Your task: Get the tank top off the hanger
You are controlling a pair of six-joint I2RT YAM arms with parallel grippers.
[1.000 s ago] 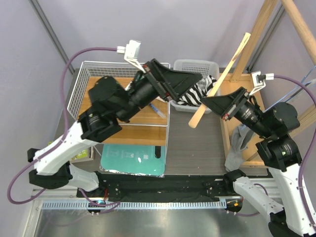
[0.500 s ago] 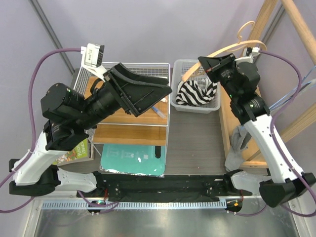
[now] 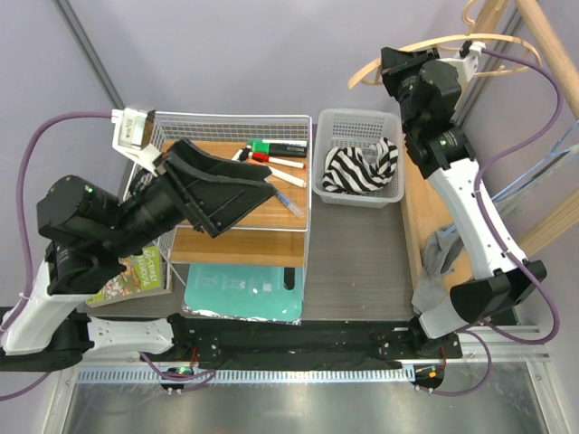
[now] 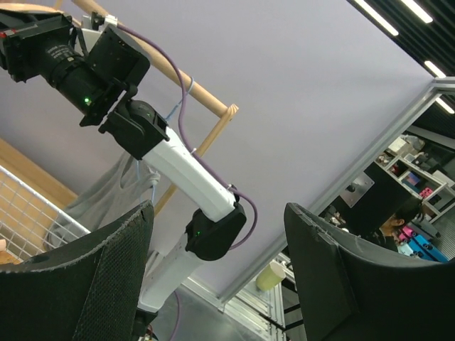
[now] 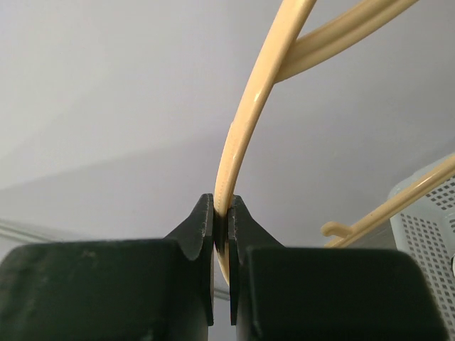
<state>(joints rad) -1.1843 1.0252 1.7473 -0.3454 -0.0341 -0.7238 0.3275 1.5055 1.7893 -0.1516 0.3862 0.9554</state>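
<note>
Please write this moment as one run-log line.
right tool: shut on bare cream curved hanger | zebra-striped tank top: in white plastic basket | left tool: open, empty

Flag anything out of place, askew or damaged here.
Nothing looks damaged or spilled. The striped tank top lies bunched in the white basket, and the right gripper pinches the bare hanger aloft, tilted. Only oddity: a grey cloth droops by the wooden frame at right.

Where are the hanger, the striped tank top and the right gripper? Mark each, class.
hanger (image 5: 238,128), right wrist view, on its curved bar above the grip.
striped tank top (image 3: 360,168), top external view, middle of the bundled cloth.
right gripper (image 5: 222,206), right wrist view, between fingertips shut on the hanger.
</note>
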